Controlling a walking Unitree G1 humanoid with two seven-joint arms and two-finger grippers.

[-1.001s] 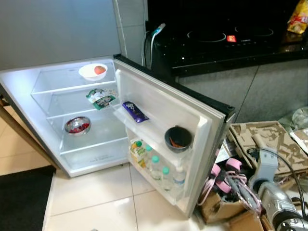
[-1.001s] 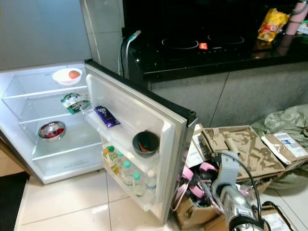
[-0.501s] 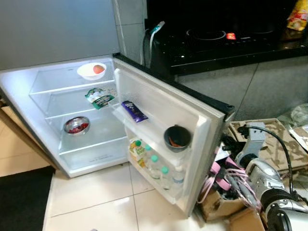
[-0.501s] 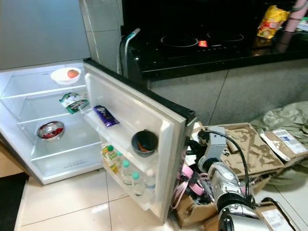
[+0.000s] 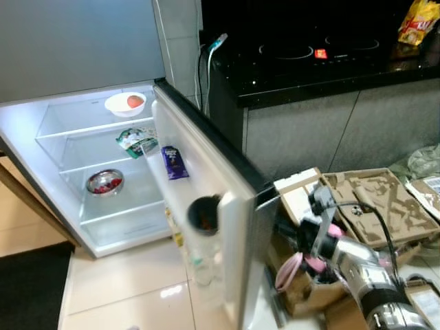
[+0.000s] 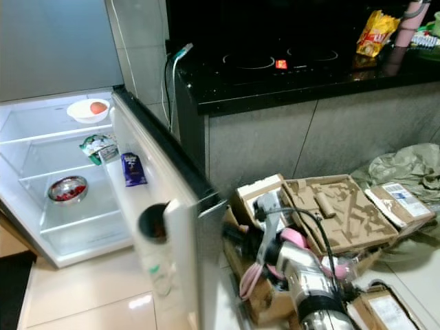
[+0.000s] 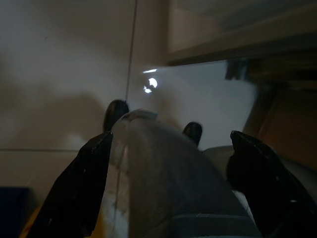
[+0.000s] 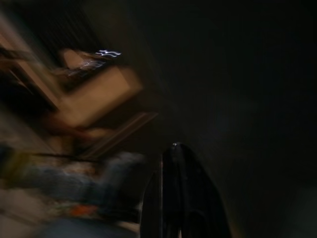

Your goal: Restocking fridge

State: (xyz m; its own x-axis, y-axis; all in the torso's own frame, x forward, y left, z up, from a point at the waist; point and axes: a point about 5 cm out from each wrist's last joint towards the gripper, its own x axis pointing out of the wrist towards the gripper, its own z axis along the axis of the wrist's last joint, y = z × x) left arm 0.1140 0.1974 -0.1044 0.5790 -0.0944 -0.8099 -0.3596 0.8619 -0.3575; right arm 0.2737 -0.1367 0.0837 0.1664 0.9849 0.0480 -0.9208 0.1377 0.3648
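Right eye view had the right gripper (image 6: 237,236) pressed against the outer face of the fridge door (image 6: 199,206) — a push to swing it shut, I judged. Its fingers seemed together in the blurred wrist view. The door stood half open, a dark cup (image 5: 203,214) and chocolate bar (image 5: 172,163) on its shelves; a white bowl (image 5: 126,103) sat inside the fridge (image 5: 41,141).

Fridge (image 5: 89,206) interior white, lit; door (image 5: 206,206) white inside, dark grey edge. White bowl (image 5: 125,103) holding an orange-red fruit (image 5: 135,101). Green-and-white packet (image 5: 136,141). Steel bowl (image 5: 105,183), red contents. Dark blue wrapper (image 5: 173,162). Black countertop (image 5: 309,62), yellow-red bag (image 5: 414,20). Brown cardboard (image 5: 364,206); pink cables (image 5: 302,265); cream floor tiles (image 5: 124,289)
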